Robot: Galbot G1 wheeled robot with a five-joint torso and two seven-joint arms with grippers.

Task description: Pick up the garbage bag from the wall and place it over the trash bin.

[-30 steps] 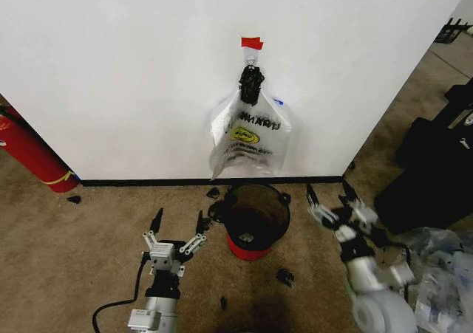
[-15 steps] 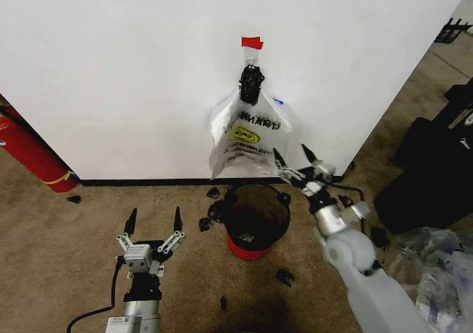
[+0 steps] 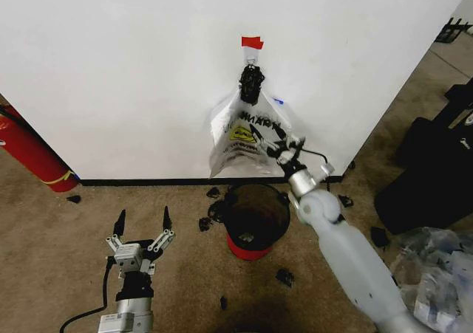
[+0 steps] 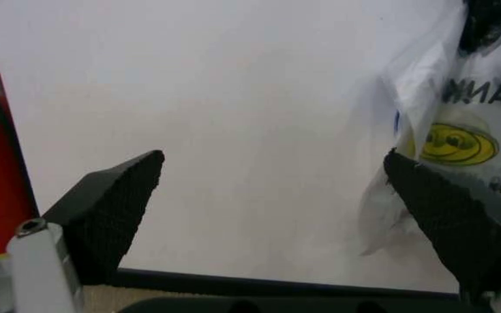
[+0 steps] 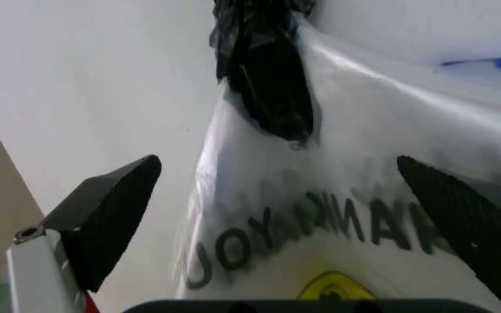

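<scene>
The garbage bag (image 3: pixel 250 136) hangs on the wall (image 3: pixel 133 74) from red tape (image 3: pixel 252 42), directly ahead of the right gripper (image 3: pixel 273 142), whose fingers are spread wide at its printed face. Below that gripper stands the trash bin (image 3: pixel 253 221). The left gripper (image 3: pixel 140 226), also spread, hovers low over carpet (image 3: pixel 59 252).

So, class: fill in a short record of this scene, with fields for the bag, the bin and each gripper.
bag: hangs on the wall under red tape, black knot at its top
bin: on the carpet below the bag, upright
right gripper: open, raised in front of the bag
left gripper: open, high over the carpet, left of the bin
extinguisher: leans at the wall, far left
</scene>
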